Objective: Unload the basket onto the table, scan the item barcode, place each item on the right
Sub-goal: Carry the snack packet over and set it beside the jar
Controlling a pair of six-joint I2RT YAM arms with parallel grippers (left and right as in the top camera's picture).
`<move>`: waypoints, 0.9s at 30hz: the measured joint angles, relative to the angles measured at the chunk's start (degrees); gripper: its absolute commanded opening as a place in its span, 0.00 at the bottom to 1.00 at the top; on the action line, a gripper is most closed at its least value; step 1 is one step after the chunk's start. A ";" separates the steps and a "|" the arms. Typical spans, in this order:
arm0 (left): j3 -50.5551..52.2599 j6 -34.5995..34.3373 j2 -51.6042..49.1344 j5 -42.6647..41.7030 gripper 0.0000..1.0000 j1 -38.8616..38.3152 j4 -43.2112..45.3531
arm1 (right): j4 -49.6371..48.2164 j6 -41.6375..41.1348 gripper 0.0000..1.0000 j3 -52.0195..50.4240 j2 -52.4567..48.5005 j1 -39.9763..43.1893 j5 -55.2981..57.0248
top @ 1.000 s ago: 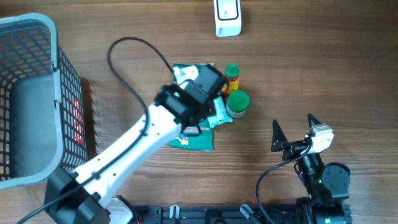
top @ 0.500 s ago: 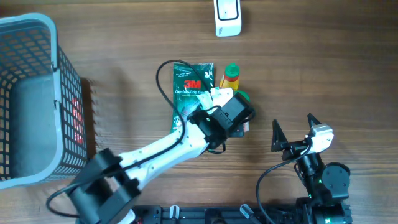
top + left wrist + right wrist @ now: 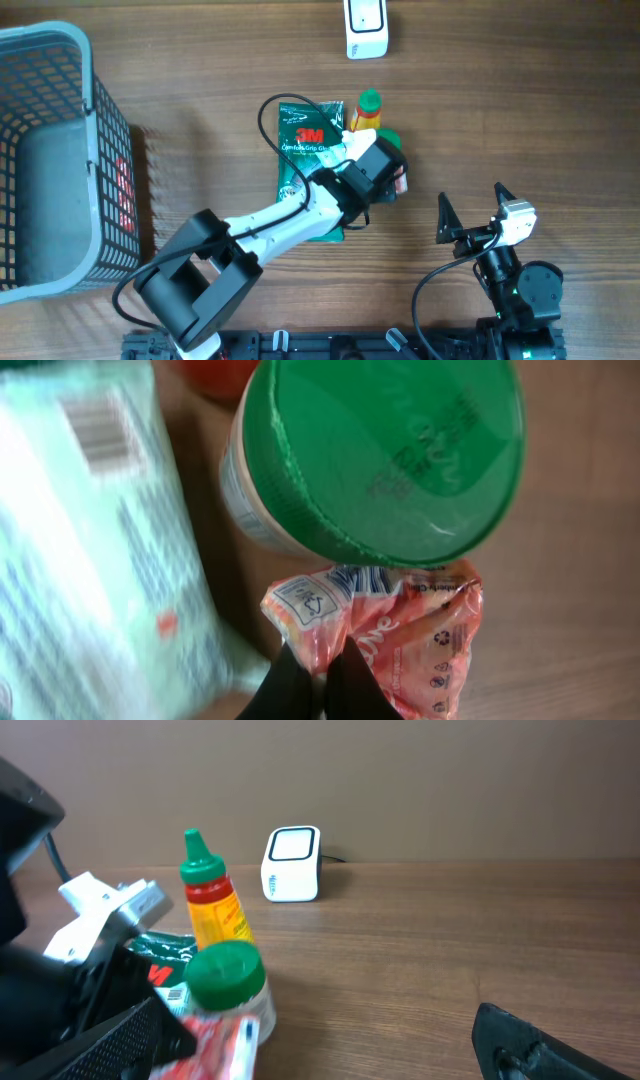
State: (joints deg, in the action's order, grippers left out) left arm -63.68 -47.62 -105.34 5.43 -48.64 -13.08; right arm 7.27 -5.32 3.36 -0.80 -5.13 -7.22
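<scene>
My left gripper (image 3: 318,682) is shut on the edge of a crumpled red-and-pink packet (image 3: 392,622), which shows a small printed label. In the overhead view the packet (image 3: 401,184) peeks out at the right of the left gripper (image 3: 392,180), by the table's middle. A jar with a green lid (image 3: 385,450) stands right beside the packet. The white scanner (image 3: 366,28) sits at the far edge, well away from the packet. My right gripper (image 3: 472,206) stands open and empty near the front right.
A green 3M packet (image 3: 303,140) lies flat under the left arm. A red-and-yellow sauce bottle (image 3: 367,110) with a green cap stands behind the jar (image 3: 228,978). A grey wire basket (image 3: 60,70) fills the left side.
The left arm has swung right from over the 3M packet to beside the jar, then crept slightly toward the far edge. The right arm has not moved.
</scene>
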 measured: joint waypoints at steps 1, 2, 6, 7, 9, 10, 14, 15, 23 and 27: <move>0.00 0.02 -0.37 0.00 0.08 0.63 1.68 | 0.00 0.00 1.00 0.00 0.00 0.00 0.00; 0.00 0.00 -0.72 0.00 0.13 1.03 3.21 | 0.00 0.00 1.00 0.00 0.00 0.00 0.00; -0.02 0.24 -2.73 0.07 0.20 1.99 6.95 | 0.00 0.00 1.00 0.00 0.00 0.00 0.00; -0.02 0.22 -3.10 0.04 0.21 1.99 6.88 | 0.00 -0.02 1.00 0.00 0.00 0.00 0.00; -0.02 0.22 -3.41 0.04 0.24 1.79 6.91 | 0.00 -0.02 1.00 0.00 0.00 0.00 0.00; -0.02 0.22 -3.43 0.04 0.29 1.62 6.91 | 0.00 0.00 1.00 0.00 0.00 0.00 0.00; -0.02 0.52 -3.43 0.07 0.52 1.01 6.54 | 0.00 0.00 1.00 0.00 0.00 0.00 0.00; -0.02 0.35 -3.41 0.07 0.57 0.90 6.29 | 0.00 0.00 1.00 0.00 0.00 0.00 0.00; 0.00 4.04 1.11 0.07 0.60 0.94 4.33 | 0.00 0.00 1.00 0.00 0.00 0.00 0.00; 0.00 7.67 10.03 1.11 0.61 1.64 1.84 | 0.00 -0.02 1.00 0.00 0.00 0.00 0.00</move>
State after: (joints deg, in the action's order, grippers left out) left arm -63.68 -39.94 -95.31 6.55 -47.00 -11.25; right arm 7.27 -5.34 3.36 -0.80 -5.13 -7.22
